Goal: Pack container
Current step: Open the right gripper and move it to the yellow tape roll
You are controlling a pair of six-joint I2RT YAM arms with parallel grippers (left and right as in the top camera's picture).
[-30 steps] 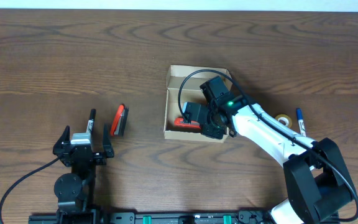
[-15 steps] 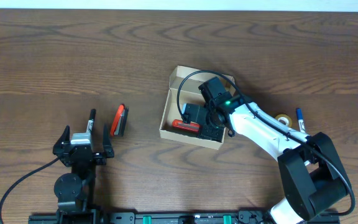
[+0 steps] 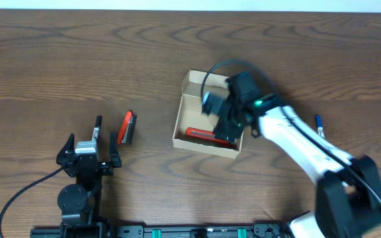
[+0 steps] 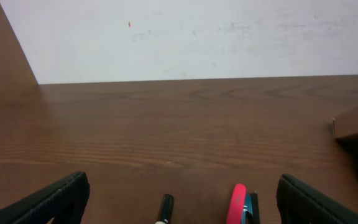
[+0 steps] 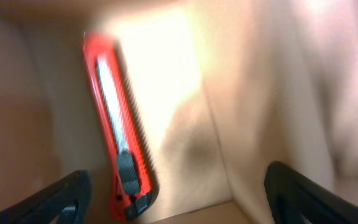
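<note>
The container, a tan cardboard box with its flap up at the back, stands mid-table. On its floor lies a red utility knife, which fills the left of the right wrist view. My right gripper hovers over the box's right half, open. The knife's black end sits near its left finger and is not gripped. My left gripper rests open near the front left with nothing between its fingers. The box's corner shows at the right edge of the left wrist view.
A black marker and a red-and-black tool lie just beyond the left gripper, and both show low in the left wrist view. A blue marker lies to the right of the right arm.
The right gripper has opened and let go of the red utility knife, which now lies in the box. It has lifted and drawn back to the right. The box shifted slightly.
</note>
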